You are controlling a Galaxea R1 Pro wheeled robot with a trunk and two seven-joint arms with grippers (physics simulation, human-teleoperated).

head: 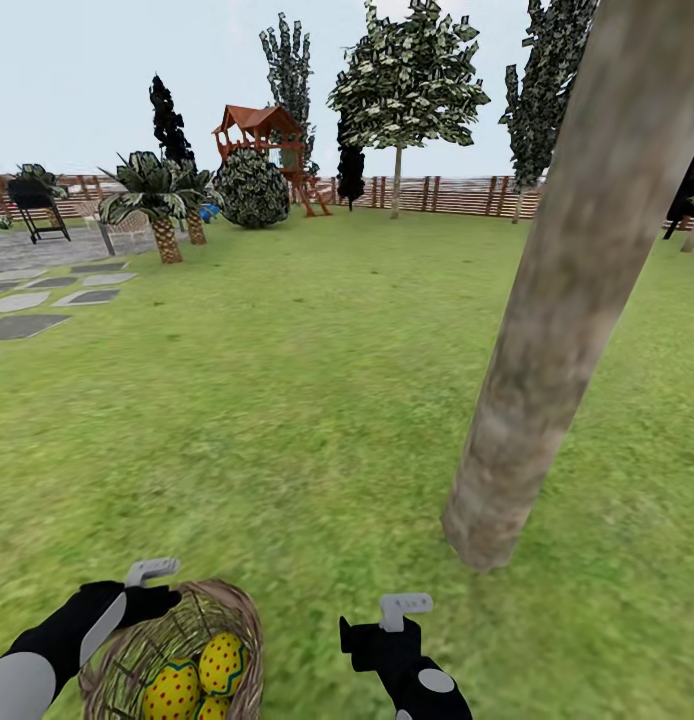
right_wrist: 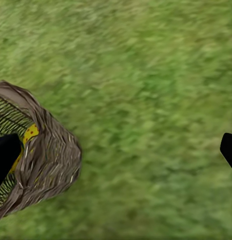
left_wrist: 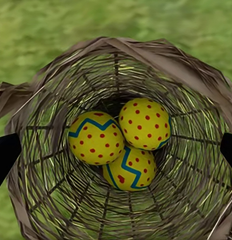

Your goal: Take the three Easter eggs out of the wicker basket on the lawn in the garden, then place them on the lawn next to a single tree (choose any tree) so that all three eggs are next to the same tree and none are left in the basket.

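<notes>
Wicker basket (left_wrist: pixel 55 200) on the lawn (head: pixel 317 400) near the tree (head: pixel 547 350) holds three nested eggs (left_wrist: pixel 131 142). Both end effectors hang released, the left end effector (left_wrist: pixel 116 150) above them; reaching down could nudge neighbours or tip the basket.

Toward the upper left of the frame, grey stepping stones (head: pixel 49 296) lie set into the ground. Behind them stands a dark grill on a stand (head: pixel 35 203). Two short palms (head: pixel 162 205) with scaly trunks grow just right of it. A round leafy bush (head: pixel 251 188) sits at upper centre, in front of a wooden play tower with a red roof (head: pixel 267 140). Dark narrow columnar trees (head: pixel 170 122) rise behind. Pale sky (head: pixel 77 60) fills the top.
</notes>
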